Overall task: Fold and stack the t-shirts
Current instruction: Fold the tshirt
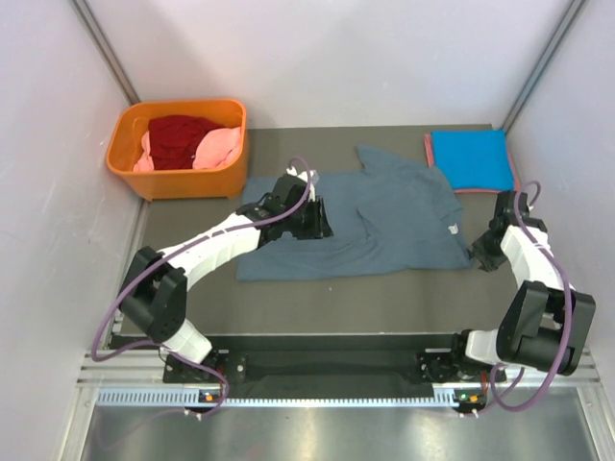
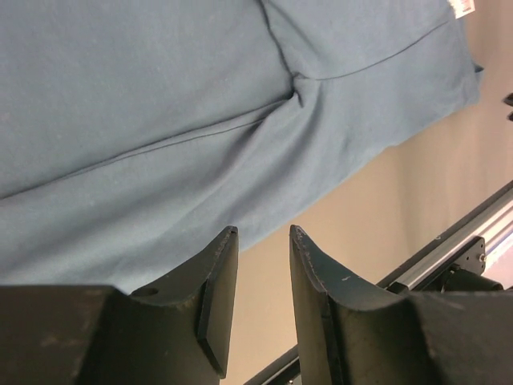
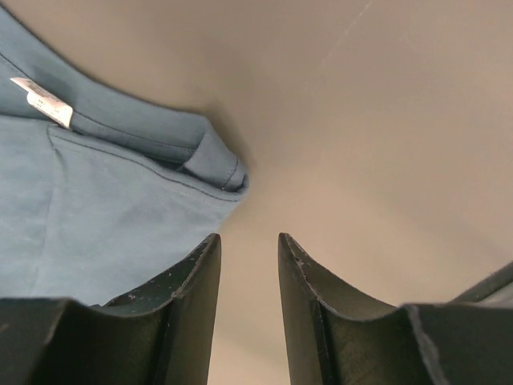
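The slate grey-blue t-shirt (image 1: 370,216) lies spread on the dark mat, partly folded, with a small white tag (image 1: 453,229) near its right edge. My left gripper (image 1: 317,219) is open and empty above its middle; the left wrist view shows the cloth (image 2: 160,120) and its near hem. My right gripper (image 1: 480,255) is open and empty just off the shirt's near right corner (image 3: 216,164); the tag (image 3: 42,102) shows there too. A folded bright blue shirt (image 1: 471,158) lies on a salmon-red one (image 1: 428,149) at the back right. Dark red (image 1: 178,139) and pink (image 1: 219,149) shirts are in the basket.
The orange plastic basket (image 1: 173,178) stands at the back left corner of the mat. White walls close in on both sides. A metal rail (image 1: 327,360) with the arm bases runs along the near edge.
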Robot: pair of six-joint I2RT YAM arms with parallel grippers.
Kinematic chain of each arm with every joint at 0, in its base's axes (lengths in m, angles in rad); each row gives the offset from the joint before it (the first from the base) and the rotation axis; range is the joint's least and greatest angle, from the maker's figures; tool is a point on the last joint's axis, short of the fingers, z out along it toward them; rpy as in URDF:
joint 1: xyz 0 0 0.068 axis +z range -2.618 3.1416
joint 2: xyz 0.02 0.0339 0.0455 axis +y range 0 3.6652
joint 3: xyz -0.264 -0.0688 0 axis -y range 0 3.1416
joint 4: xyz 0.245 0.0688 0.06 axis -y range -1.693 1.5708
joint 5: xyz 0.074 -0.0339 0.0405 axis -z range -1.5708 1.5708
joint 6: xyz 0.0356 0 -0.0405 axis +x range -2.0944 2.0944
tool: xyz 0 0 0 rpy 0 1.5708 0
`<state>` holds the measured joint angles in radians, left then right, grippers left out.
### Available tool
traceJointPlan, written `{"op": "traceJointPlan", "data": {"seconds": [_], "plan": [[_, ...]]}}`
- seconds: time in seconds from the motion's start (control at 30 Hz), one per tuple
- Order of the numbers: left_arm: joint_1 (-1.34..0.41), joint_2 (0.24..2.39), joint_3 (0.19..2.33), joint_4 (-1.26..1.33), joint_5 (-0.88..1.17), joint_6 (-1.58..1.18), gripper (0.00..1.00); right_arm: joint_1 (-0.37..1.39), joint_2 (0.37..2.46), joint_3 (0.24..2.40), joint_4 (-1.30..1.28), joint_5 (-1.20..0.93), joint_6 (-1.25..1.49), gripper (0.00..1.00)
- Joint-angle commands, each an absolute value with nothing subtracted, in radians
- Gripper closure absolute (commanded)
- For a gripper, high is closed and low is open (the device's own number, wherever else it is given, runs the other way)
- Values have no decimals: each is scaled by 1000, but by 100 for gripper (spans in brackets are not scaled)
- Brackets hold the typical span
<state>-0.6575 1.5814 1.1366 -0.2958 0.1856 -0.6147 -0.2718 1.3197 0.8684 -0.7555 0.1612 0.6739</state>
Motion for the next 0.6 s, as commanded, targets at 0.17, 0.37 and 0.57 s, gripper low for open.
{"op": "traceJointPlan", "data": {"seconds": [0.17, 0.37, 0.57], "plan": [[-660, 1502, 1127, -305, 95, -569, 57, -285, 1367, 830, -618, 161, 686, 65], [-623, 1490, 1196, -402, 40, -535, 56, -285, 1440, 772, -528, 112, 690, 66], [-598, 1467, 1190, -480, -95, -560, 57, -301, 1486, 772, -546, 193, 673, 86]]}}
